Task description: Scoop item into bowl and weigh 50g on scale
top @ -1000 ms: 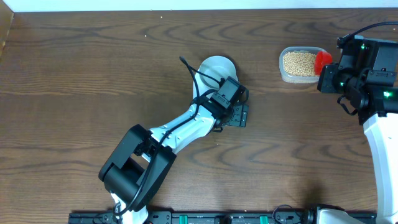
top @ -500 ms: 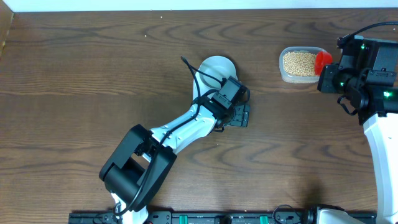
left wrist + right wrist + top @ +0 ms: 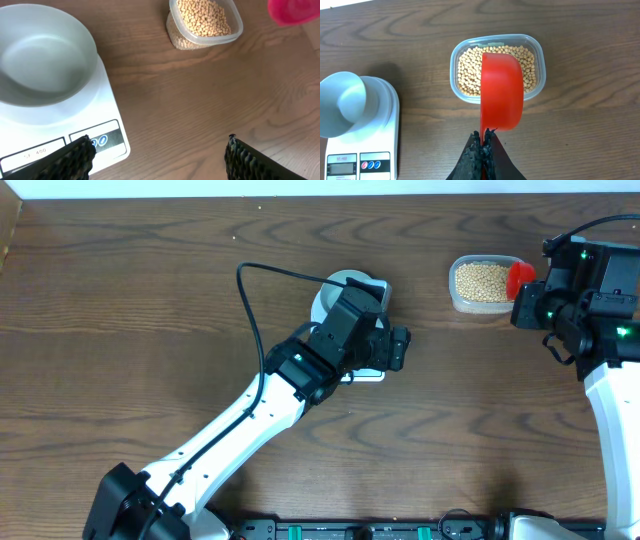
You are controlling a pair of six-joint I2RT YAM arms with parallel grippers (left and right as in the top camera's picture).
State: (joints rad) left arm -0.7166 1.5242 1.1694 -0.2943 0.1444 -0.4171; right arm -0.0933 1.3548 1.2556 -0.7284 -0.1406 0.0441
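Two hands: our right hand (image 3: 482,140) pinches scoop (image 3: 501,90) over beans (image 3: 470,75), nearer; left hand (image 3: 160,155) spread near bowl (image 3: 40,60).

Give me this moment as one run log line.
left gripper: open, empty, near scale | right gripper: shut on red scoop over tub of beans | bowl: empty, on scale

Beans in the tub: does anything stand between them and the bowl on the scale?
The table between the tub and bowl is bare, but the left arm reaches over the bowl, with the open left gripper above the scale's edge.
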